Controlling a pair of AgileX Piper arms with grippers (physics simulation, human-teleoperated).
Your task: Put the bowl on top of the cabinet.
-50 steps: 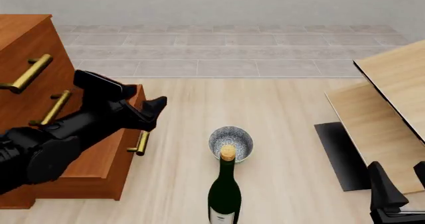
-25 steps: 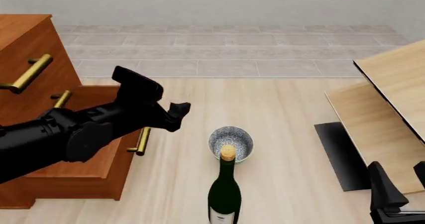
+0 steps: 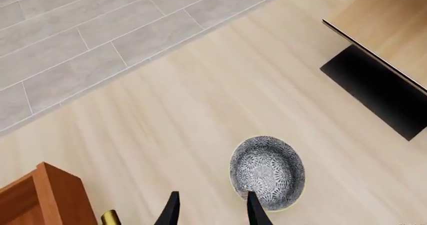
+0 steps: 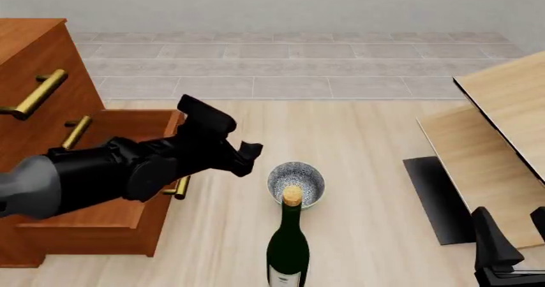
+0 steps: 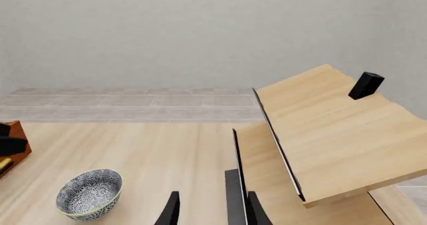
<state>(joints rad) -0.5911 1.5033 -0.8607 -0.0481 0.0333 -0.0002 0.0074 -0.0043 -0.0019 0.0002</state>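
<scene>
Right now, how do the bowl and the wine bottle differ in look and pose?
The bowl is low, round and open-topped, speckled grey-white inside with a pale rim; the wine bottle is tall, narrow and dark green, closed with a cork. The bowl sits farther from the camera, the wine bottle nearer, its cork overlapping the bowl in the front view. Both stand upright on the pale wood surface, ungripped.

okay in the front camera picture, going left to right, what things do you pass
cabinet → left gripper → bowl, with the wine bottle in line with it nearer the camera → pale wood rack of slanted boards, with the right gripper low in that corner.
</scene>
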